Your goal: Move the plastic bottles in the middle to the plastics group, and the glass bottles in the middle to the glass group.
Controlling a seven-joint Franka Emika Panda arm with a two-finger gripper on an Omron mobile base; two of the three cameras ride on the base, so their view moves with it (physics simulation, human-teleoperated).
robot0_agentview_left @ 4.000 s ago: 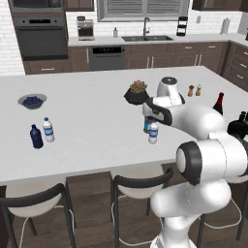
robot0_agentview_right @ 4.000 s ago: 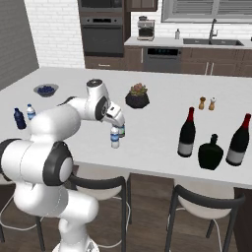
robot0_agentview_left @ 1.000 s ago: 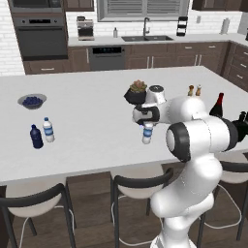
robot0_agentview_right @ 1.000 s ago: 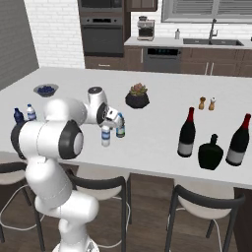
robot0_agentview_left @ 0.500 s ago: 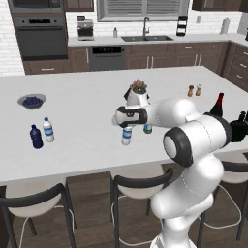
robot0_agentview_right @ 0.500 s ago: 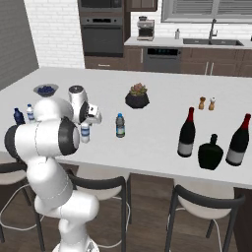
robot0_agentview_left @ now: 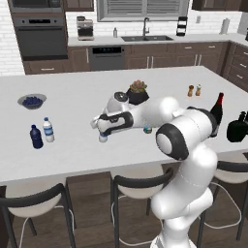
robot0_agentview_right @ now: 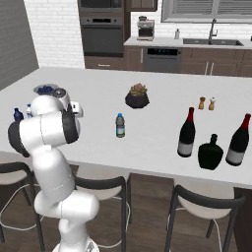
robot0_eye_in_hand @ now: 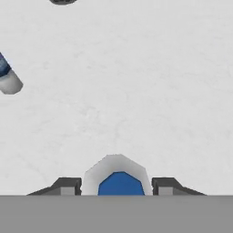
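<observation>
"What have you got?"

"My gripper (robot0_eye_in_hand: 116, 184) is clamped on the small clear bottle (robot0_eye_in_hand: 120, 181), which sits between my fingertips, low over the counter (robot0_eye_in_hand: 136, 91)."

"What's around you?"

"The navy bottle (robot0_agentview_left: 36, 136) and the blue-capped bottle (robot0_agentview_left: 48, 130) stand well beyond me, with only counter between us. Back along my arm are the grey-blue bottle (robot0_agentview_left: 147, 129) and a plant pot (robot0_agentview_left: 138, 93). The wine bottle (robot0_agentview_left: 217, 109) and the squat black bottle (robot0_agentview_left: 238, 128) are much farther back."
</observation>
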